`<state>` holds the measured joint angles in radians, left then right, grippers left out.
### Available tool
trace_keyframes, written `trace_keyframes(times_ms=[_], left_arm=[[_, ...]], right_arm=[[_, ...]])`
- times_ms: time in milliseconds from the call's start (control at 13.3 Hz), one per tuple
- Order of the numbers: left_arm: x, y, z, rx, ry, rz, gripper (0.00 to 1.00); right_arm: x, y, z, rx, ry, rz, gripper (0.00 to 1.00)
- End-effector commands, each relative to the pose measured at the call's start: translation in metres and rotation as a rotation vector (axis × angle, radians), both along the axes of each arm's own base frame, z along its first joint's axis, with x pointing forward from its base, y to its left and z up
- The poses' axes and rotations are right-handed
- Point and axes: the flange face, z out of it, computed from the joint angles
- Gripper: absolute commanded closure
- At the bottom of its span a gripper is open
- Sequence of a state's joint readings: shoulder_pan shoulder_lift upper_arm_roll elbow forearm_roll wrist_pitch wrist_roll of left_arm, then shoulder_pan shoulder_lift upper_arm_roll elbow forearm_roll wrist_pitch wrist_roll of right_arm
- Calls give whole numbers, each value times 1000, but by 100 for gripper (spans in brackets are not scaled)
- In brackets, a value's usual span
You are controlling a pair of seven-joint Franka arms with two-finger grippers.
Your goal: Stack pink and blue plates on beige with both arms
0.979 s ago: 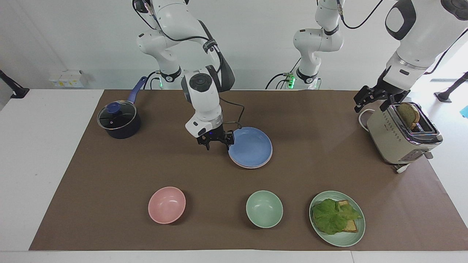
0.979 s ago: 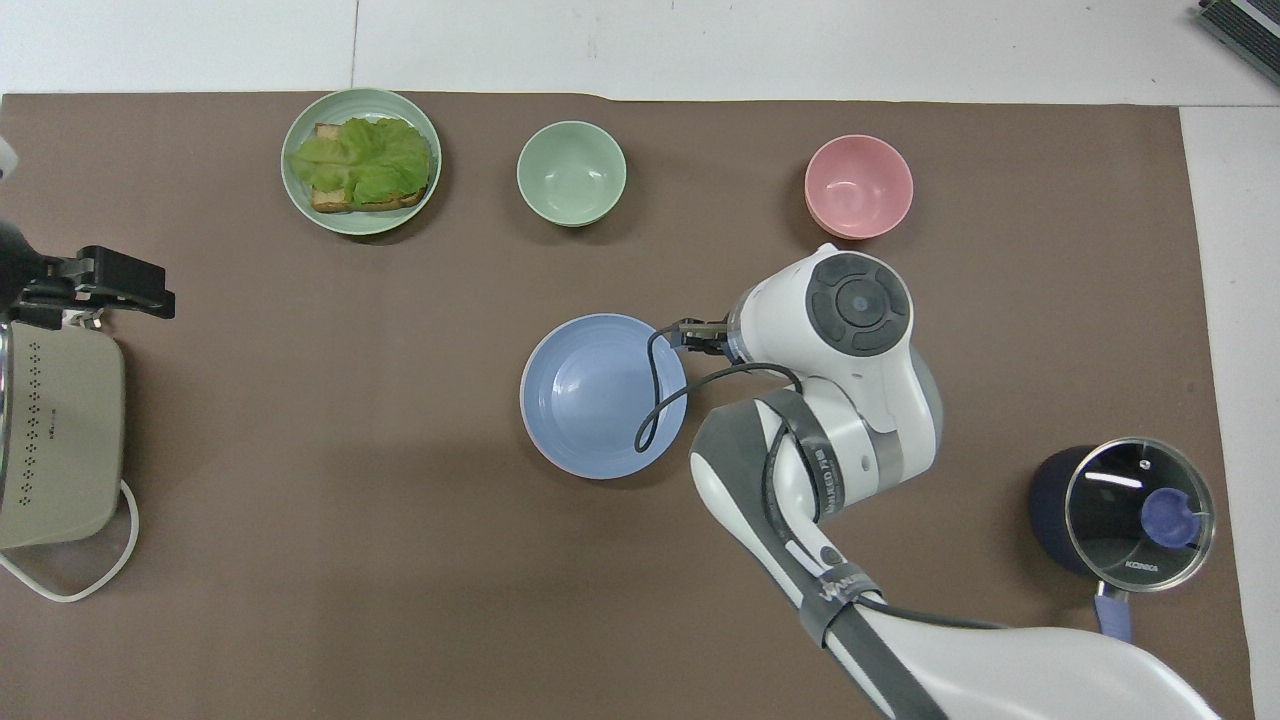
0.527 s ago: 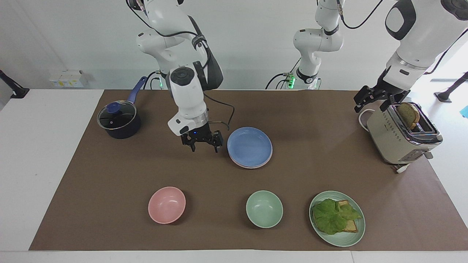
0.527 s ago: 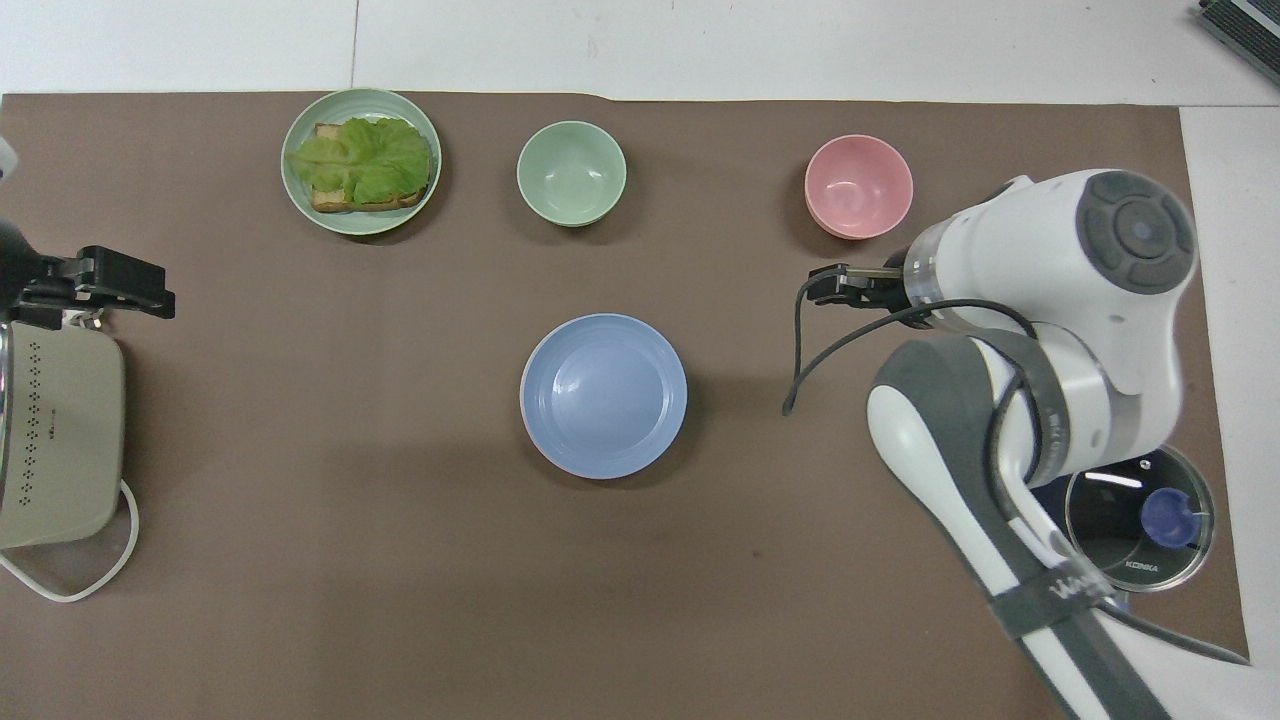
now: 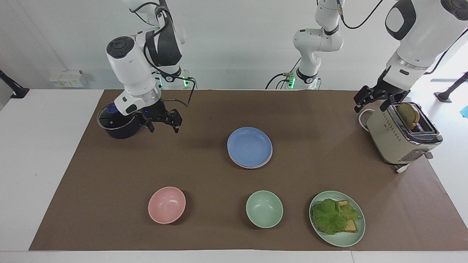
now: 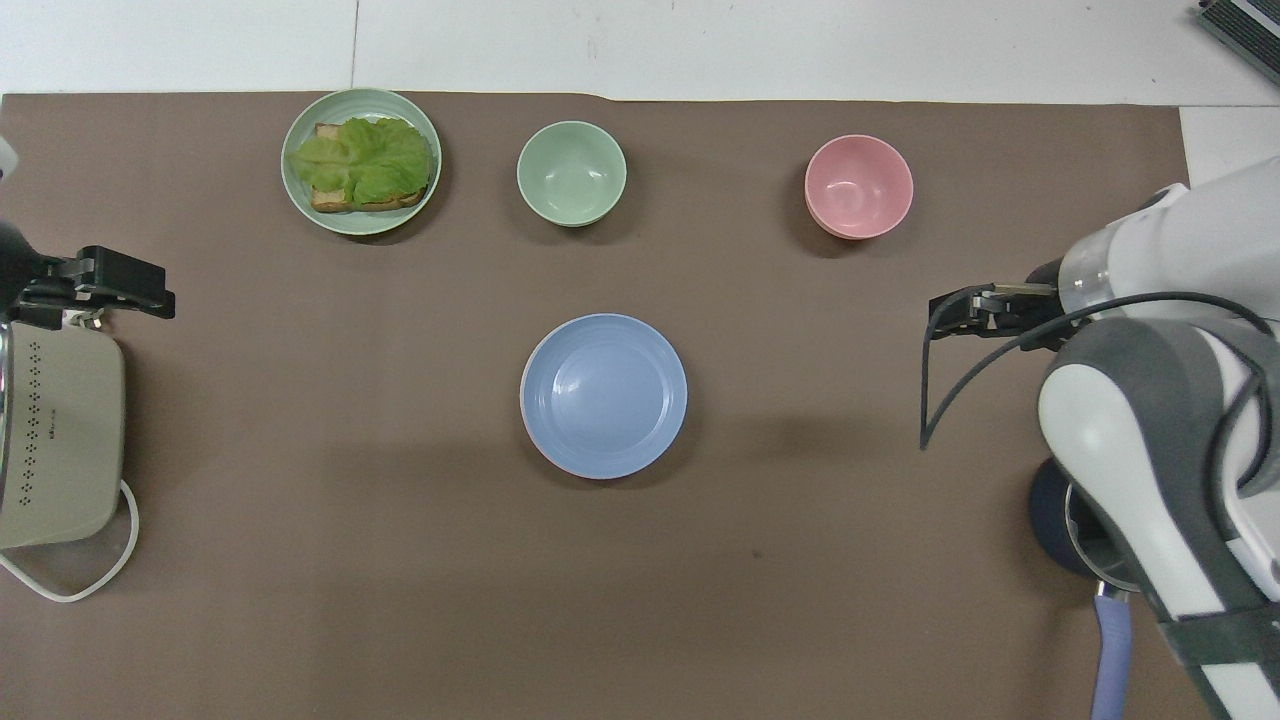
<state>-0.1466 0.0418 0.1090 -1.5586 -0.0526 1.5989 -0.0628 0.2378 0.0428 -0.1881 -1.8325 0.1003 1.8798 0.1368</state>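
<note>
In the middle of the brown mat the blue plate (image 5: 249,146) (image 6: 603,395) lies on top of a stack. The pink plate's rim (image 5: 250,167) peeks out under it. The beige plate is hidden under them. My right gripper (image 5: 162,125) (image 6: 962,310) hangs open and empty over the mat beside the pot, well away from the stack toward the right arm's end. My left gripper (image 5: 370,104) (image 6: 112,286) waits open and empty over the toaster's end farther from the robots.
A dark pot with a glass lid (image 5: 117,123) stands under the right arm's wrist. A beige toaster (image 5: 400,137) (image 6: 60,440) holds a bread slice. Farthest from the robots are a pink bowl (image 5: 166,204) (image 6: 858,187), a green bowl (image 5: 264,209) (image 6: 571,172) and a green plate (image 5: 340,243) with lettuce and bread.
The right gripper, open beside the blue plate a second ago, has swung away toward the pot at the right arm's end and risen. Stack and left arm have not moved.
</note>
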Motion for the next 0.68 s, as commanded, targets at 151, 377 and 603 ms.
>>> trace_keyframes(times_ms=[151, 377, 603], left_arm=[[-5, 2, 2, 19, 4, -9, 0], [-5, 2, 2, 19, 4, -9, 0], [-5, 2, 2, 19, 4, -9, 0]], right_arm=[[-16, -78, 23, -14, -15, 39, 0], [-28, -107, 63, -39, -36, 49, 0], [-32, -108, 125, -95, -27, 59, 0]])
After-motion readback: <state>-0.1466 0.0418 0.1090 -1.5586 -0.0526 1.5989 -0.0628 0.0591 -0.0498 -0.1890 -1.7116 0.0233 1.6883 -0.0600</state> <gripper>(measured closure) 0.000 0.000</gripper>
